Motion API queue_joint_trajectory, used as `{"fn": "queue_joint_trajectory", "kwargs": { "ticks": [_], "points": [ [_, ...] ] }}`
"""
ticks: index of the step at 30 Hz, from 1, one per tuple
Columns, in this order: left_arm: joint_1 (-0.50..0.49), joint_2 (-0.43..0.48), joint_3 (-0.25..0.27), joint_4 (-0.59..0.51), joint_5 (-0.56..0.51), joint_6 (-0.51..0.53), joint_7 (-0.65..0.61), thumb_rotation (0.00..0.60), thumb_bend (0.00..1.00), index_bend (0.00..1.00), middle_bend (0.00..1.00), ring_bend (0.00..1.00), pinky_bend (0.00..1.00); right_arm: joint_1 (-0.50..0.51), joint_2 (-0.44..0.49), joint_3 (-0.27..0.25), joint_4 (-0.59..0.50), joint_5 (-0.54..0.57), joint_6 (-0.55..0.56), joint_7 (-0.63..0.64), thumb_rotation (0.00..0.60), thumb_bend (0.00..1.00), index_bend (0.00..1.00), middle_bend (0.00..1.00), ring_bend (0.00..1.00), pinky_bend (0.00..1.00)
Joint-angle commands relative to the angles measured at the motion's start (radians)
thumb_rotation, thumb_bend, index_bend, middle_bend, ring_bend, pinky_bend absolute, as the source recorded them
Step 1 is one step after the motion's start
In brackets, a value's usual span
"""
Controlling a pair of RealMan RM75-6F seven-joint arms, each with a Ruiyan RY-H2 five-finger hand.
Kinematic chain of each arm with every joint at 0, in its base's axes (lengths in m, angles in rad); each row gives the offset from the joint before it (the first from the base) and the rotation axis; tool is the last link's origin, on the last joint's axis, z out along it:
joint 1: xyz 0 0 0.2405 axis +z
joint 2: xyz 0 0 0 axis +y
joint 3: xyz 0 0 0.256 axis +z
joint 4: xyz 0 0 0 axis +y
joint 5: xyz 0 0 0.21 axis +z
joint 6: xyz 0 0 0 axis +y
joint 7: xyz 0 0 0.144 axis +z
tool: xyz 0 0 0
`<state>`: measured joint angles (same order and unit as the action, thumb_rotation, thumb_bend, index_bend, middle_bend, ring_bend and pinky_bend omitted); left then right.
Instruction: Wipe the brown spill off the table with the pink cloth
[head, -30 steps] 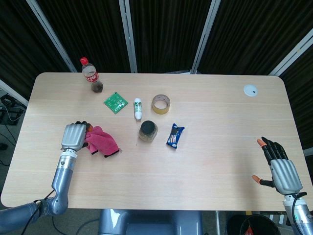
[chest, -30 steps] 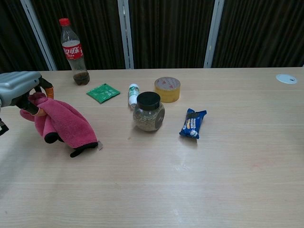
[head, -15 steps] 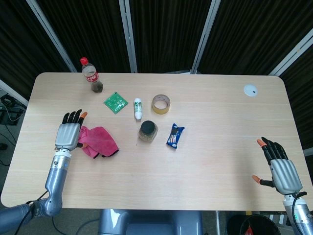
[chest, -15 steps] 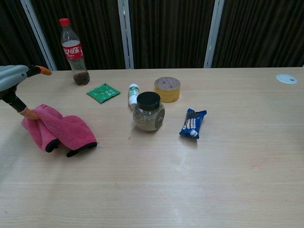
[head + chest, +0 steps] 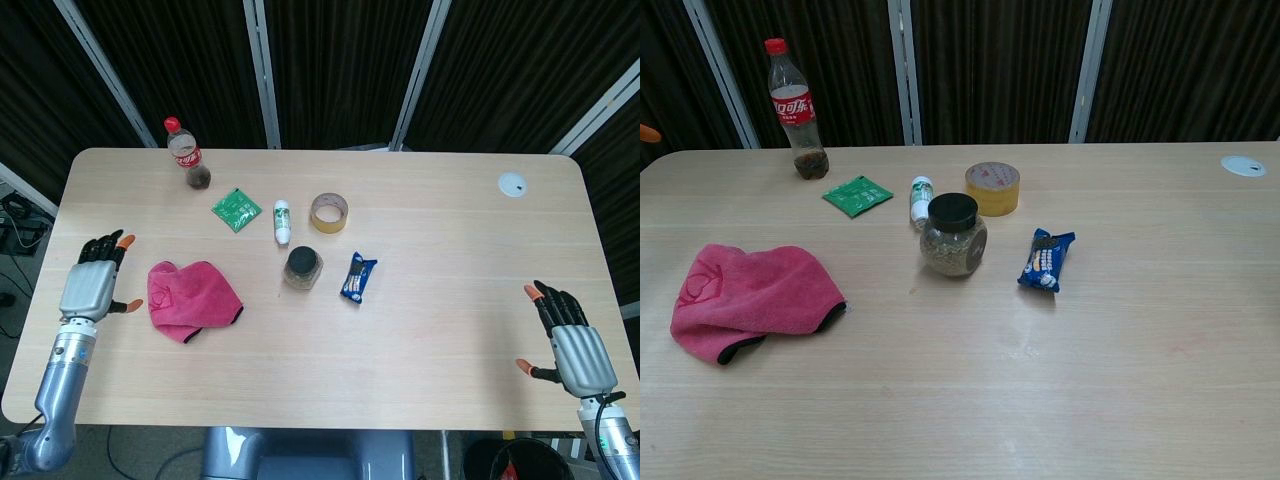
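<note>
Table point(image 5: 450, 330): red-labelled cola bottle point(image 5: 187, 155), Chinese characters.

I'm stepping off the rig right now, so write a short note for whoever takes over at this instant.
Left hand: open, holding nothing, just left of the pink cloth, apart from it.
Right hand: open, idle at the table's right front edge.
Cloth lies flat on the table, in front of the green packet.
No brown spill is visible, so I cannot tell whether wiping is finished.
</note>
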<state>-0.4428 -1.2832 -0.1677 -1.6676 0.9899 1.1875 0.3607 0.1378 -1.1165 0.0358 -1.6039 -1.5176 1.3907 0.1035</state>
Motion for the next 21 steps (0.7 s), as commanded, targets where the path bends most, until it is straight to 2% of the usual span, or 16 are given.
{"fn": "queue_joint_trajectory", "kwargs": {
  "ticks": [1, 4, 7, 15, 21],
  "points": [
    [0.038, 0.055, 0.011, -0.049, 0.026, 0.0, -0.075, 0.6, 0.0, 0.09, 0.0, 0.0, 0.0, -0.001, 0.0, 0.001, -0.001, 0.002, 0.001, -0.003, 0.6, 0.0, 0.0, 0.0, 0.0, 0.0],
    [0.072, 0.091, 0.023, -0.087, 0.058, 0.027, -0.125, 0.6, 0.0, 0.09, 0.0, 0.0, 0.0, -0.001, 0.0, 0.001, 0.0, 0.002, 0.002, -0.005, 0.6, 0.0, 0.0, 0.0, 0.0, 0.0],
    [0.125, 0.121, 0.055, -0.105, 0.135, 0.096, -0.163, 0.6, 0.0, 0.08, 0.0, 0.0, 0.0, -0.001, 0.0, 0.001, 0.002, 0.001, 0.002, -0.004, 0.6, 0.0, 0.0, 0.0, 0.0, 0.0],
    [0.255, 0.157, 0.153, -0.035, 0.377, 0.303, -0.191, 0.6, 0.0, 0.0, 0.0, 0.0, 0.0, -0.002, -0.001, -0.002, 0.004, -0.01, 0.007, -0.013, 0.6, 0.0, 0.0, 0.0, 0.0, 0.0],
    [0.334, 0.169, 0.206, 0.01, 0.455, 0.382, -0.248, 0.6, 0.0, 0.0, 0.0, 0.0, 0.0, -0.004, -0.003, -0.004, 0.006, -0.017, 0.015, -0.024, 0.6, 0.0, 0.0, 0.0, 0.0, 0.0]
  ]
}}
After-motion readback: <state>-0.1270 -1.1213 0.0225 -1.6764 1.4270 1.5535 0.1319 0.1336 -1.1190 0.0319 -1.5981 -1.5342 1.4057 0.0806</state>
